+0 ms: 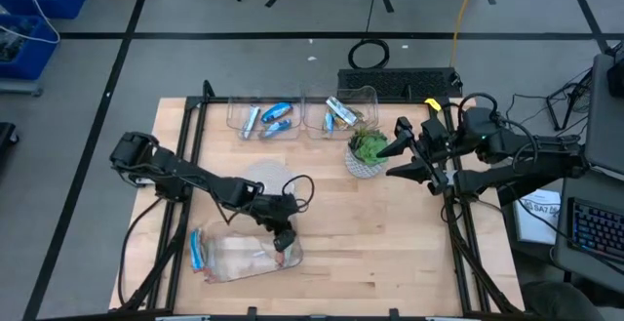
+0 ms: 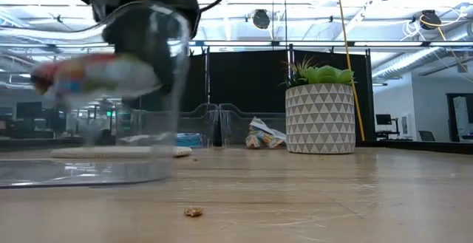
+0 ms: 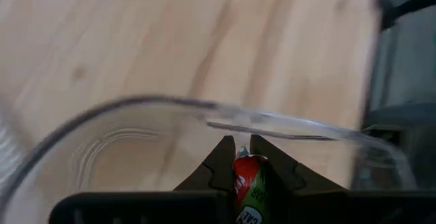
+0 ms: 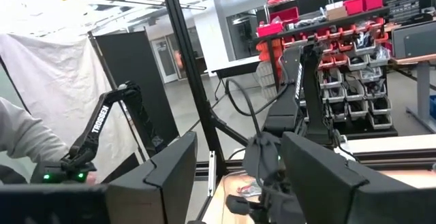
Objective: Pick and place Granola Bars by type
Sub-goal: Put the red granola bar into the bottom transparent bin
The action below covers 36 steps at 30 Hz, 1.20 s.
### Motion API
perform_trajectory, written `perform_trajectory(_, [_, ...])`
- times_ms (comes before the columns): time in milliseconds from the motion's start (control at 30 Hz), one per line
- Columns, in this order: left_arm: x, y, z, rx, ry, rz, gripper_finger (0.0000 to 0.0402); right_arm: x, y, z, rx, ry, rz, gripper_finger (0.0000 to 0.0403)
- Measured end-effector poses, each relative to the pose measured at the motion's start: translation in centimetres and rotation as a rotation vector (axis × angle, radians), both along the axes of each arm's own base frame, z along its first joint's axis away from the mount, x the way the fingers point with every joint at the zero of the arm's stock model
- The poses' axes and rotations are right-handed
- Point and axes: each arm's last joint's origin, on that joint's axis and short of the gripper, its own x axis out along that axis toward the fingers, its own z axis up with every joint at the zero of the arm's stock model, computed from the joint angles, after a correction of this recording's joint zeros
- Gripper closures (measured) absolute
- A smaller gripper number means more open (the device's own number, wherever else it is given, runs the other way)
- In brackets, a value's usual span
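My left gripper (image 1: 282,242) is shut on a red and green granola bar (image 3: 246,175) over the right end of a large clear tub (image 1: 244,260) that lies at the near left of the table. A blue bar (image 1: 198,250) lies at the tub's left end. In the low view the tub (image 2: 159,88) stands close, with a blurred bar (image 2: 96,74) showing through its wall. Two small clear tubs stand at the far edge, one with blue bars (image 1: 276,118) and one with silver-green bars (image 1: 338,112). My right gripper (image 1: 398,158) is open and empty beside the potted plant. My left gripper pinches the red and green bar by one end (image 3: 244,161) between its two fingers (image 3: 221,164). The bar's end stands out just past the fingertips, above the clear tub's rim (image 3: 204,107). The rest of the bar shows through the tub's wall in the low view.
A potted green plant (image 1: 367,153) in a patterned white pot stands right of the middle, close to my right gripper. A round pale mat (image 1: 265,176) lies behind the large tub. A small crumb (image 2: 194,212) lies near the table's front edge. Bare wood stretches across the near right.
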Motion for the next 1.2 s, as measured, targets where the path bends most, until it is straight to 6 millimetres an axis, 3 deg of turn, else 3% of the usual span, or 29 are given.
perform_trajectory(333, [0.3, -0.2, 0.4, -0.057, -0.014, -0.004, 0.0358, 0.1, 0.0, 0.0, -0.03, -0.017, -0.011, 0.0195])
perform_trajectory(567, [0.3, 1.0, 0.1, -0.076, 0.043, 0.043, 0.0236, 0.1, 0.0, 0.0, -0.031, -0.016, -0.009, 0.0195])
perform_trajectory(700, [-0.1, 1.4, 0.4, -0.209, 0.128, 0.082, 0.0188, 0.1, 0.0, 0.0, -0.029, -0.015, -0.006, 0.0195])
perform_trajectory(900, [-3.4, 0.0, 4.0, -0.319, 0.21, 0.264, 0.0181, 0.1, 0.0, -0.2, -0.03, 0.008, -0.003, 0.0195])
perform_trajectory(1067, [-6.0, -0.3, 8.2, -0.384, 0.053, 0.473, 0.0205, 0.1, 0.0, -0.3, -0.055, 0.015, -0.005, 0.0195])
perform_trajectory(1200, [-8.2, -0.3, 9.6, -0.457, 0.084, 0.566, 0.0225, 0.1, 0.0, -0.3, -0.067, 0.011, -0.006, 0.0195])
